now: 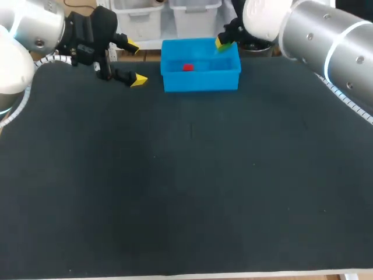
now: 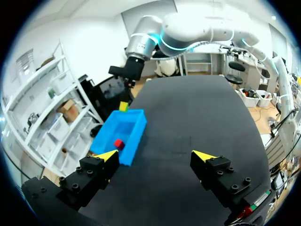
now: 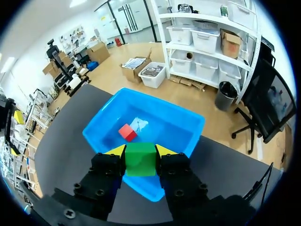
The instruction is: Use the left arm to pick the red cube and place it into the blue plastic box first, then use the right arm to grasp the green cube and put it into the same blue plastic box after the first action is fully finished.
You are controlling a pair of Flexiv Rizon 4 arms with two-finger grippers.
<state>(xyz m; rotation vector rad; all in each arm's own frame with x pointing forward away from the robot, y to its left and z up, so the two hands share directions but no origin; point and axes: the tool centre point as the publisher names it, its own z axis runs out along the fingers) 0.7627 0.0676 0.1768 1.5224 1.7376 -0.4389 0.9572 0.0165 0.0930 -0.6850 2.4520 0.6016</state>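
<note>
Up at the head view's top centre sits the blue plastic box (image 1: pixel 201 81). My left gripper (image 1: pixel 136 63) gapes wide just left of it (touching nothing). My right gripper (image 1: pixel 223 43) pinches the green cube (image 3: pixel 140 159) over the box's right rim, and the red cube (image 1: pixel 187 67) lies inside.

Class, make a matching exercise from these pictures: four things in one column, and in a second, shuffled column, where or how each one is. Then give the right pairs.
Things
1. red cube
2. green cube
3. left gripper
4. blue box

Place or state
A. open and empty, beside the box
B. standing at the far edge of the table
C. lying inside the box
D. clamped in the right gripper

Pairs: 1-C, 2-D, 3-A, 4-B
</note>
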